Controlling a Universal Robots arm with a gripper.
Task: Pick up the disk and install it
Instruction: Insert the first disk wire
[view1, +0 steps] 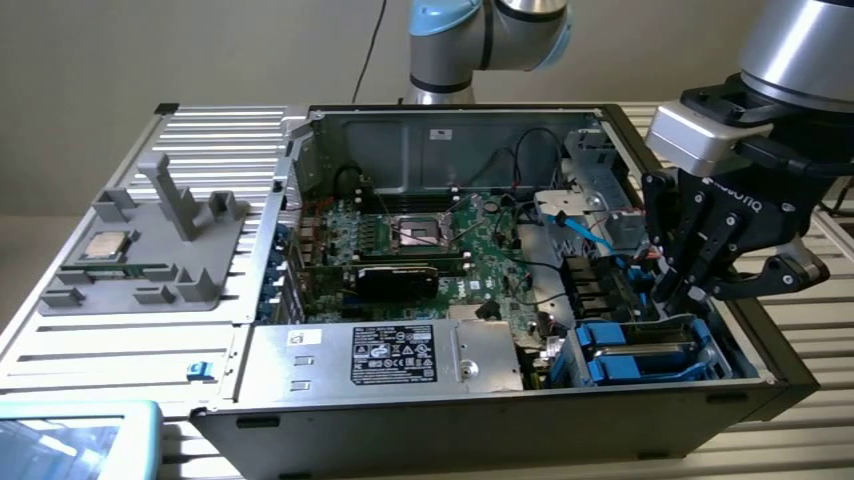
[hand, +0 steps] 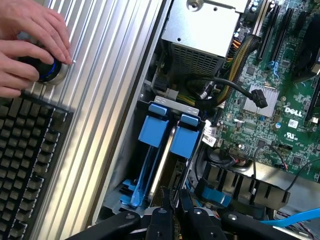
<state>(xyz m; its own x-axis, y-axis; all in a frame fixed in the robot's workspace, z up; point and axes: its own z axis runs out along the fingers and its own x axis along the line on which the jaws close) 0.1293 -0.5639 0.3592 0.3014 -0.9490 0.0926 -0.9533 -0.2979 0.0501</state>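
The disk (hand: 162, 165) stands on edge in the bay (hand: 175, 103) inside its blue bracket (hand: 152, 131), and the almost closed gripper (hand: 173, 205) is clear of its thin edge; probably heavy, stiff, slippery and shock-sensitive, it is best held by the rigid sides.

Soft, even overhead light fills the exterior view: the ribbed metal tabletop (view1: 120, 345) and the silver power supply (view1: 300, 352) read bright with a mild sheen, the open computer case (view1: 400, 150) sinks into shade around the motherboard (view1: 454, 245), and the black gripper (view1: 687, 295) is almost a silhouette. In the wrist view long pale streaks of glare run along the tabletop's ribs. A thin glint marks the edge of the disk (hand: 165, 160) between vivid blue brackets (hand: 152, 131), with deep shadow in the bay beneath them.
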